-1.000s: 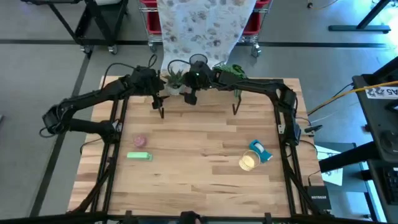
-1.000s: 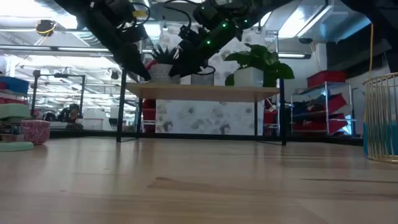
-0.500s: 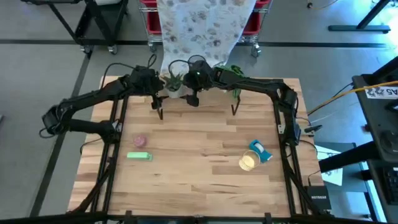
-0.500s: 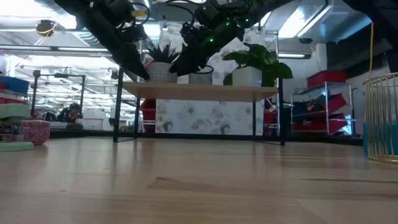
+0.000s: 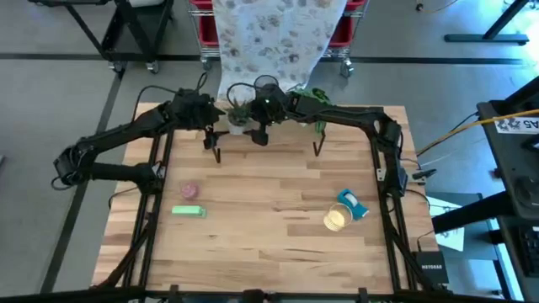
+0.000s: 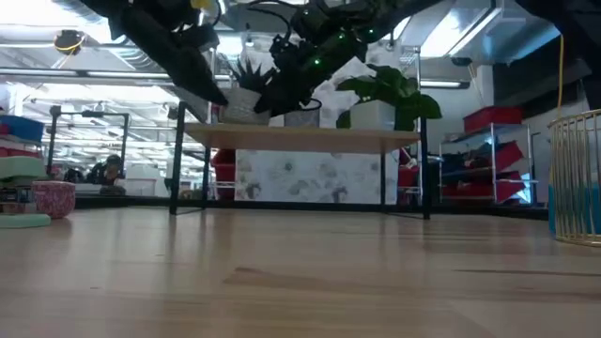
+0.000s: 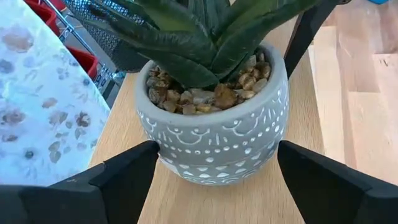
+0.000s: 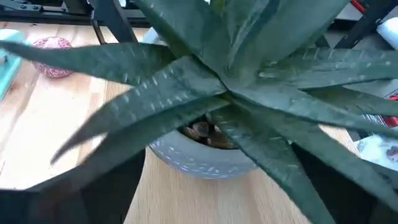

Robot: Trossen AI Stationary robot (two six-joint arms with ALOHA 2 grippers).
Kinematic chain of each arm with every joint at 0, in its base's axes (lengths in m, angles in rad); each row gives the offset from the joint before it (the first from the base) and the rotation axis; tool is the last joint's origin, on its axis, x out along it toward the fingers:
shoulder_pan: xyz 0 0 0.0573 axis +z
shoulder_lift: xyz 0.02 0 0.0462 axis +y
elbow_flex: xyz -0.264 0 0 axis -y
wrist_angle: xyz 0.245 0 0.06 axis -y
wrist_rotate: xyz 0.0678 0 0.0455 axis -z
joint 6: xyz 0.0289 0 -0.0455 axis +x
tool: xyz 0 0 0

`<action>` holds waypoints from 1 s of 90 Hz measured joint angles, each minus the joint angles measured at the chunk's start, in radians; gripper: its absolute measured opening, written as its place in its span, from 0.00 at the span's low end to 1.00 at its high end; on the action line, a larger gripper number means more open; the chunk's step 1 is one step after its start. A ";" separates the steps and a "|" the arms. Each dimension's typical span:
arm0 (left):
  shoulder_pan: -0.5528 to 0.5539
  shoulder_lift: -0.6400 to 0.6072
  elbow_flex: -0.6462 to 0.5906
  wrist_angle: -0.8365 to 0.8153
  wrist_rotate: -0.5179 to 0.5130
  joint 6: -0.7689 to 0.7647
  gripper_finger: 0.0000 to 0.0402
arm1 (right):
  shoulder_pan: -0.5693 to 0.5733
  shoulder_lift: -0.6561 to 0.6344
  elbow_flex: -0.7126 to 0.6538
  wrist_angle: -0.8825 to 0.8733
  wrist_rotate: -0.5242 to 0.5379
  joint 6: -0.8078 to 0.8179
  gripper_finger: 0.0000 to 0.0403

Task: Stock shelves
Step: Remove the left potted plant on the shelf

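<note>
Two tools work at the shelves (image 5: 268,135), which stand at the far edge of the table (image 5: 269,219) with the light plank top on thin black legs; the left tool (image 7: 214,165) sits at the left part of the shelf top with its fingers (image 7: 106,180) spread, one on each side of a grey patterned pot (image 7: 214,140); the pot stands upright on the plank, holds brown pebbles and a dark green spiky plant (image 7: 199,31), and whether the fingers touch its wall cannot be told; the right tool (image 5: 259,126) hangs above the same pot, looking down through the plant's leaves, with its fingers spread wide either side of the pot; in the low view a second pot (image 6: 302,117) stands beside the grey one and a white pot with a leafy green plant (image 6: 390,94) stands at the right part of the shelf top; nearer on the table, well apart from the shelves, lie a pink cup (image 5: 189,191) and a green block (image 5: 189,211) on the left side, and a gold wire basket (image 5: 336,220) with a blue item (image 5: 354,204) just beside it on the right side
</note>
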 joint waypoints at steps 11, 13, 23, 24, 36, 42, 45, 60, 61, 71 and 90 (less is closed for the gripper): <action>0.000 0.001 0.000 -0.017 0.002 -0.027 0.79 | 0.000 0.003 0.001 0.005 -0.033 -0.004 0.93; 0.000 0.001 0.000 -0.021 0.001 -0.028 0.79 | 0.000 0.006 0.002 0.007 -0.034 -0.006 0.93; 0.001 0.005 -0.002 -0.025 0.010 -0.031 0.79 | 0.000 0.013 0.002 0.020 -0.037 -0.010 0.93; 0.001 0.006 -0.002 -0.025 0.011 -0.031 0.79 | 0.000 0.015 0.002 0.021 -0.039 -0.011 0.93; 0.001 0.027 -0.002 -0.015 0.027 -0.026 0.79 | -0.001 0.022 0.003 0.029 -0.045 -0.013 0.93; 0.000 0.040 -0.002 -0.009 0.033 -0.024 0.79 | -0.002 0.023 0.003 0.030 -0.051 -0.013 0.93; 0.000 0.048 -0.002 -0.004 0.037 -0.024 0.79 | -0.002 0.023 0.003 0.029 -0.051 -0.013 0.93; 0.001 0.078 -0.002 0.029 0.070 -0.024 0.79 | -0.004 0.023 0.003 0.020 -0.053 -0.018 0.93; 0.001 0.079 -0.002 0.031 0.071 -0.024 0.79 | -0.004 0.023 0.003 0.019 -0.053 -0.018 0.93; 0.001 0.082 -0.002 0.046 0.075 -0.030 0.79 | -0.005 0.023 0.003 0.026 -0.067 -0.018 0.93; 0.001 0.084 -0.003 0.053 0.079 -0.076 0.79 | -0.005 0.023 0.002 0.037 -0.081 -0.018 0.93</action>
